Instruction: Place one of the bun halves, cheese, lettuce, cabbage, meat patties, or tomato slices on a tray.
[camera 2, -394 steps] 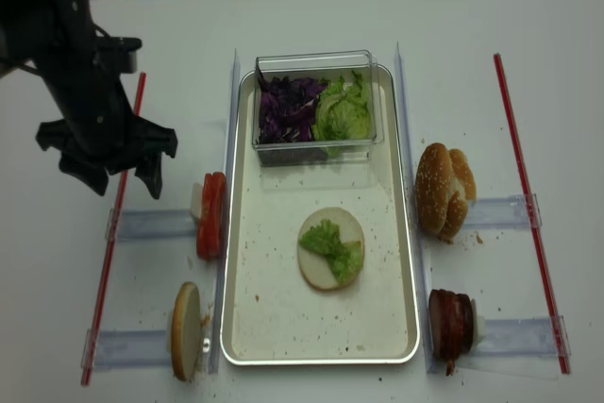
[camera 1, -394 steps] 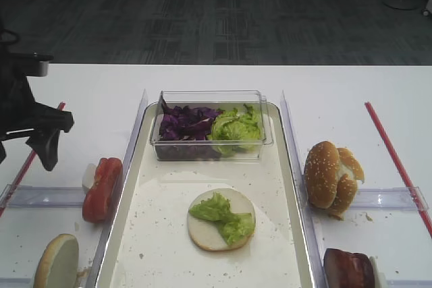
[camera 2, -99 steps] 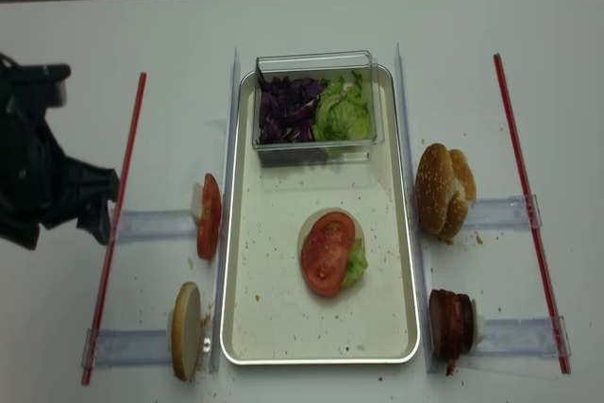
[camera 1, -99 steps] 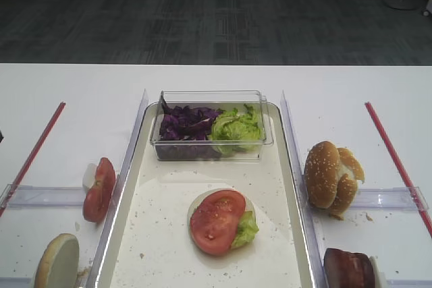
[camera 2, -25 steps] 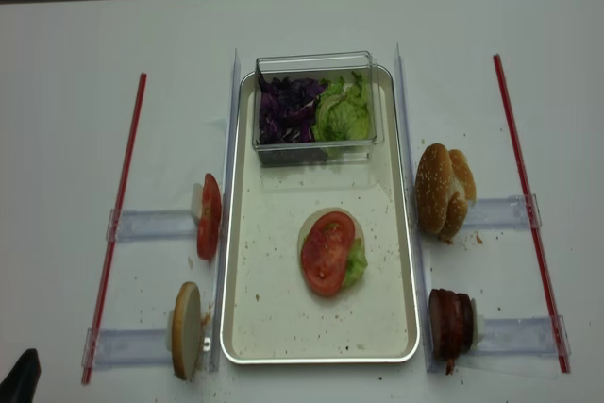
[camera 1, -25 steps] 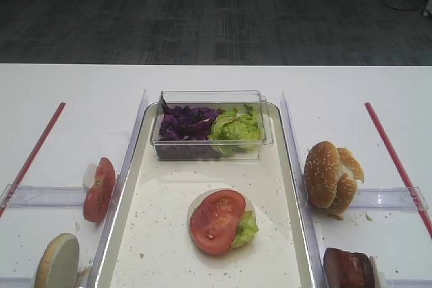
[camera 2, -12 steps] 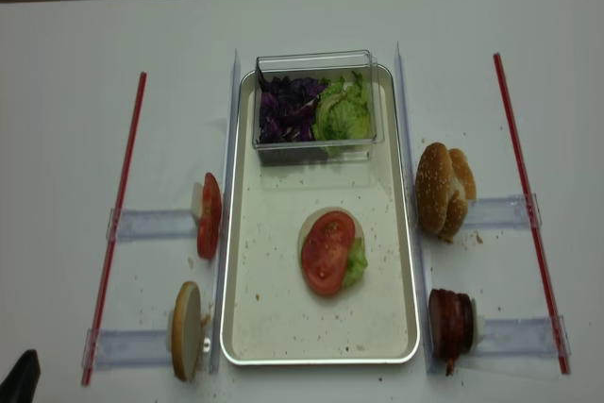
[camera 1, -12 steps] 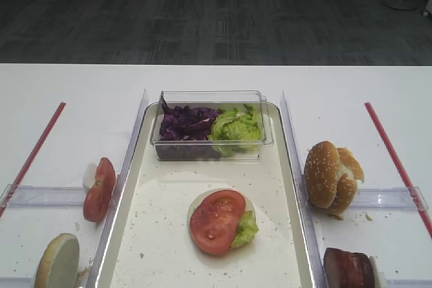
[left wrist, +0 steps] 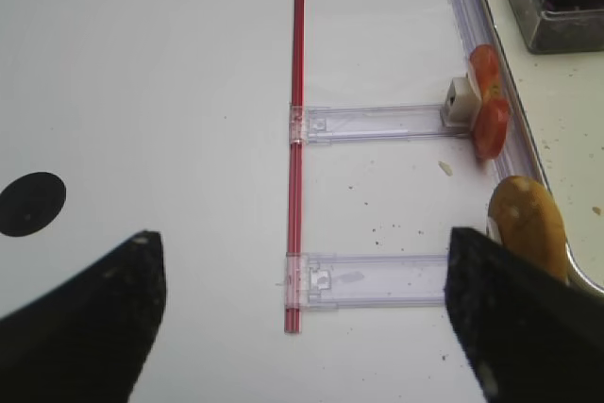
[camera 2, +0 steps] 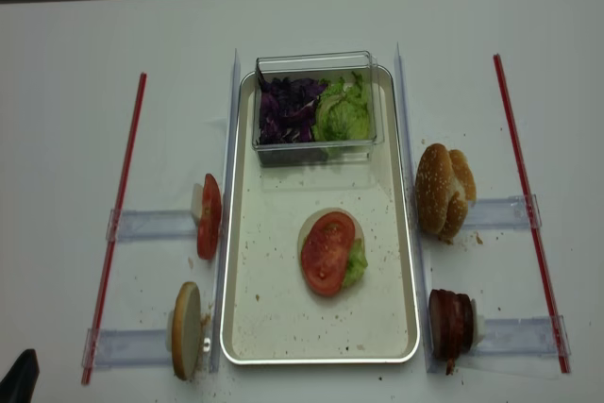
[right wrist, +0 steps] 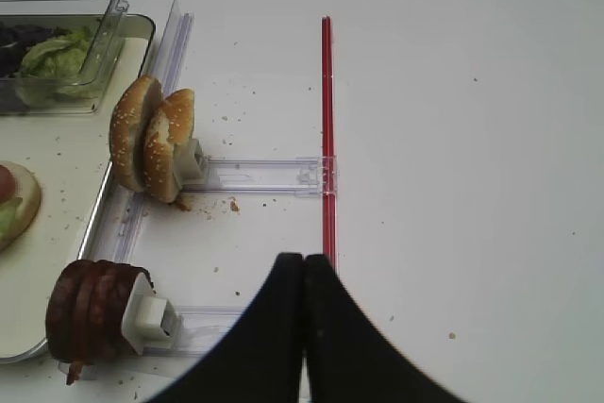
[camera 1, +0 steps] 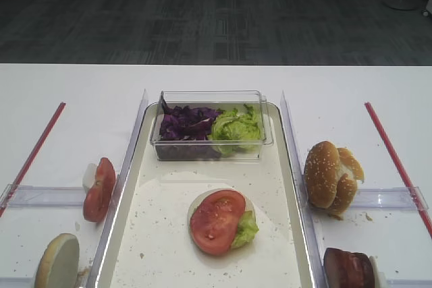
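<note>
On the tray (camera 1: 138,234) (camera 2: 269,313) lies a bun half topped with lettuce (camera 1: 246,228) and a tomato slice (camera 1: 217,220) (camera 2: 327,252). One more tomato slice stands in the left rack, with a bun half (camera 1: 57,262) (left wrist: 527,222) in front of it. Bun halves (camera 1: 331,177) (right wrist: 151,137) and meat patties (camera 1: 347,269) (right wrist: 90,316) stand to the right. Cabbage (camera 1: 183,125) and lettuce (camera 1: 236,127) fill the tub. No cheese shows. My left gripper (left wrist: 304,238) hangs open and empty, left of the racks. My right gripper (right wrist: 304,263) is shut and empty, right of the patties.
A clear tub (camera 1: 210,96) sits at the tray's far end. Red strips (camera 1: 34,150) (camera 1: 395,160) and clear plastic rails (left wrist: 377,122) (right wrist: 255,175) lie on the white table. A dark bit of the left arm (camera 2: 21,377) shows at the near left corner.
Since the oldest frames a tomato slice has come to lie on the lettuce-topped bun, and the left arm has drawn back out of the overhead views. Over the last second nothing has moved.
</note>
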Tool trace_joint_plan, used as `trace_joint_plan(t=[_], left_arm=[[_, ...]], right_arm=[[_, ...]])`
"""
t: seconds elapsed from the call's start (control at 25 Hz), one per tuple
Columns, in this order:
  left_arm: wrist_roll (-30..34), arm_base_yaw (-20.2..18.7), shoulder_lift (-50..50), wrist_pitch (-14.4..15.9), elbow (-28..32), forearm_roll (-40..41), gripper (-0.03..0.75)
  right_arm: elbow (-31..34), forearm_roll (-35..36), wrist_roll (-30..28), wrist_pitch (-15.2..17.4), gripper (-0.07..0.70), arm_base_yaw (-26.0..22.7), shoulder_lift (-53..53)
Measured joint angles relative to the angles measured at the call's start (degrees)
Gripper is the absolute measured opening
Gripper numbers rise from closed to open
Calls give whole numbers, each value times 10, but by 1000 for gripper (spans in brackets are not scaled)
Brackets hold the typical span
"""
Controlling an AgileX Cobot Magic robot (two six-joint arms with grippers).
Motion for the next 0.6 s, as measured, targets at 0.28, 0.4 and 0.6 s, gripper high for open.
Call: trace_joint_plan(t=[0.28,0.4,0.6], left_arm=[[0,0,0,0,0,0,556],[0,0,0,0,0,0,556],[0,0,0,0,0,0,556]], right_arm=[[0,0,0,0,36,0,0],[0,0,0,0,36,0,0],[0,0,3,0,36,0,0]])
